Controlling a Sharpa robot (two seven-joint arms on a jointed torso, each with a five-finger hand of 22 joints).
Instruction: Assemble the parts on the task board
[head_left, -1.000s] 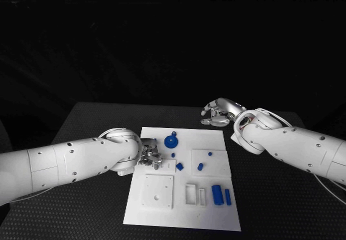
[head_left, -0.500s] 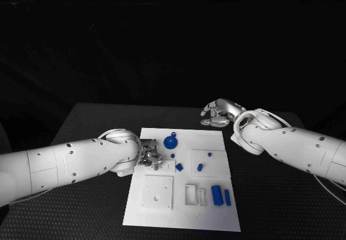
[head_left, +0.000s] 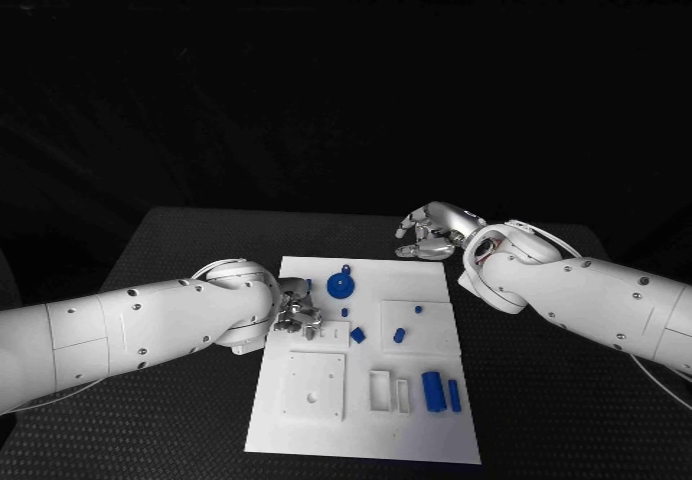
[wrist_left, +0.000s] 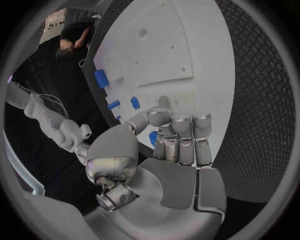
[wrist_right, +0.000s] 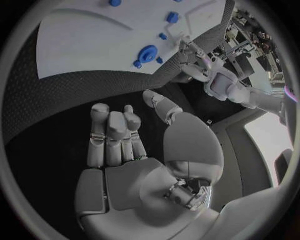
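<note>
L hand at task board left edge; R hand beyond far edge.
Both hands curled, holding nothing. Blue parts lie mid-board on surface.

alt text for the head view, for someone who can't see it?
A white task board lies on a black table with small blue parts on it. The left hand hovers at the board's left edge near the parts, and the right hand hovers over the table past the board's far right corner, fingers curled, holding nothing.
</note>
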